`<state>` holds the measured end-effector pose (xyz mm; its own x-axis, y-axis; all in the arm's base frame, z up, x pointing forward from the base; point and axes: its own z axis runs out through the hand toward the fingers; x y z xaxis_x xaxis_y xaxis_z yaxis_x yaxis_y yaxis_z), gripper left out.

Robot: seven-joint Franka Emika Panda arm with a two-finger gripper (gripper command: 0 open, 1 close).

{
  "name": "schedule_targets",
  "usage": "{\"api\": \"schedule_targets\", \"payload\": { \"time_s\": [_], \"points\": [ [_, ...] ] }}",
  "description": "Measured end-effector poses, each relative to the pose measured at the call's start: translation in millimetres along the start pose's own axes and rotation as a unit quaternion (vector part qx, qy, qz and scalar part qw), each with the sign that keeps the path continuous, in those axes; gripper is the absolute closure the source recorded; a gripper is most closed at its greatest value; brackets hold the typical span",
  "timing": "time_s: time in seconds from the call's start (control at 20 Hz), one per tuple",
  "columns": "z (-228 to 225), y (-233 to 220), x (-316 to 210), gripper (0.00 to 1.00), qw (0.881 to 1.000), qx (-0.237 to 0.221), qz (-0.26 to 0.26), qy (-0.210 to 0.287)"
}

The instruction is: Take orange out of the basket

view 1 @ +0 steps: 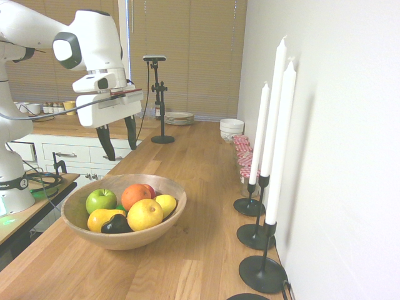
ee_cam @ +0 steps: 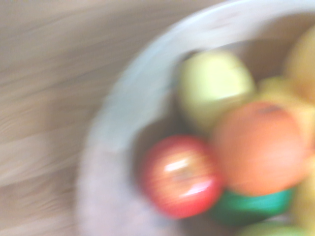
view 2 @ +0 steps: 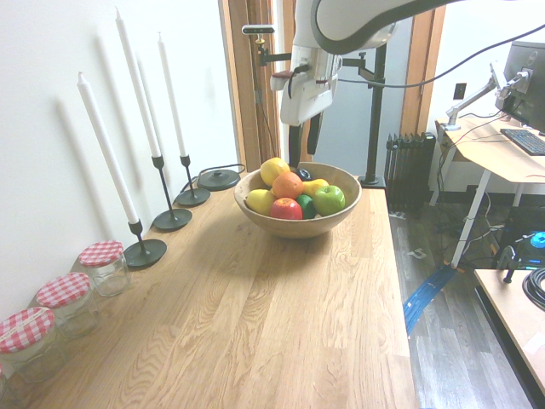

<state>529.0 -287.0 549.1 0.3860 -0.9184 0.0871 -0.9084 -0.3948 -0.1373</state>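
Going left to right in the first exterior view. Gripper (view 1: 117,139) spread, nothing between the fingertips, above the bowl's far side. Basket (view 1: 124,212) sits on the wooden counter (view 1: 187,262), near its left edge. In it: green apple (view 1: 101,200) at left, dark fruit (view 1: 116,224) at the near side, orange (view 1: 135,196) mid-pile, large yellow fruit (view 1: 145,214) in front, lemon (view 1: 165,205) at right. Orange is crowded on all sides. White candles (view 1: 275,134) in black holders line the counter's right edge by the wall, jars (view 1: 242,164) beyond, white bowls (view 1: 231,128) further back. Red apple (view 2: 286,210) shows whole in the second exterior view, mostly hidden in the first. Wrist view: red apple beside the orange, blurred.
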Motion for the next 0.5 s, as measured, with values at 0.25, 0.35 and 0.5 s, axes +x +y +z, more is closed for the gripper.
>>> {"api": "schedule_targets", "payload": {
  "time_s": [0.25,0.35,0.5],
  "points": [
    [2.3,15.7,45.4,0.0,1.0,-0.001,0.021,-0.011],
    [15.4,11.5,52.3,0.0,1.0,-0.006,0.023,-0.017],
    [43.0,5.3,57.1,0.0,0.999,-0.018,0.022,-0.03]
  ]
}}
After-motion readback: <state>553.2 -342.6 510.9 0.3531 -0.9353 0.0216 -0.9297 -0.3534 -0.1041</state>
